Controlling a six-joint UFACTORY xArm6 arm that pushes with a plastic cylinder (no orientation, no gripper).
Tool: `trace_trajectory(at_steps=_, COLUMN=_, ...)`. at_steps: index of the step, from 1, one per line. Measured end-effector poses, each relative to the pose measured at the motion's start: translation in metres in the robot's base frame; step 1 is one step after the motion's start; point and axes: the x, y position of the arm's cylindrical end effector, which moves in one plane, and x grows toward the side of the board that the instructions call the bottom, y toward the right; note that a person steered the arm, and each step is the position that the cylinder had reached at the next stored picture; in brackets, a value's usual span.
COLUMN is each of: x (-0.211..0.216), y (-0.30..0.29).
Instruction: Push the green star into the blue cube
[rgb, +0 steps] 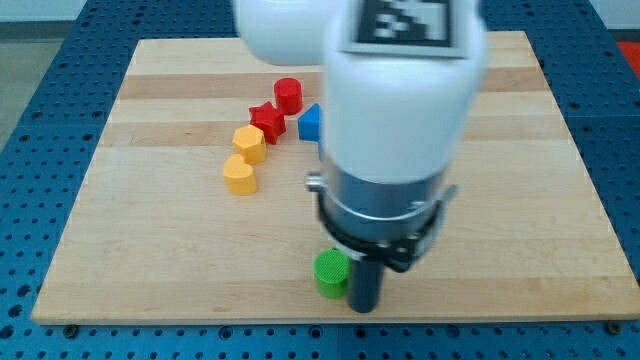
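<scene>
Camera view shows a wooden tabletop (560, 210) masked only in its middle part by the arm's white body. No claw is fitted: the arm ends in a dark rod, so nothing is opened, closed or held. The tip (364, 308) is set just beside the green block (331, 272), at about 4 o'clock from it; whether the two touch cannot be told.

The green block lies near the tabletop's 6 o'clock edge. Its top reads as round rather than star-shaped, and it is the only green piece seen, so a star hidden behind the arm cannot be ruled out. The blue block (310, 124) is well apart, at roughly 12 o'clock from the green one, half covered by the arm.

Several risks are judged from this layout:
- A push from 4 o'clock would likely send the green block toward 10 o'clock, at the lower yellow block (240, 176), not at the blue one.
- An off-centre contact could let a rounded block roll off the tip and be lost sideways.
- If the push runs too far at 11 o'clock, the upper yellow block (249, 143), red star (266, 121) or red cylinder (288, 95) could be struck and the cluster scattered.
- Much of the path is hidden by the arm, so drift could go unnoticed.
</scene>
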Motion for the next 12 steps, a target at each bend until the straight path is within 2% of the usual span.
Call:
trace_trajectory(at_steps=1, x=0.0, y=-0.001)
trace_trajectory(at_steps=2, x=-0.029, y=-0.002)
trace_trajectory(at_steps=3, x=-0.111, y=-0.002)
trace_trajectory(at_steps=6, x=-0.122, y=-0.002)
trace_trajectory(at_steps=7, x=-0.081, y=0.008)
trace_trajectory(at_steps=8, x=-0.034, y=0.054)
trace_trajectory(at_steps=9, x=-0.062, y=0.081)
trace_trajectory(at_steps=10, x=-0.14, y=0.082)
trace_trajectory(at_steps=12, x=-0.159, y=0.082)
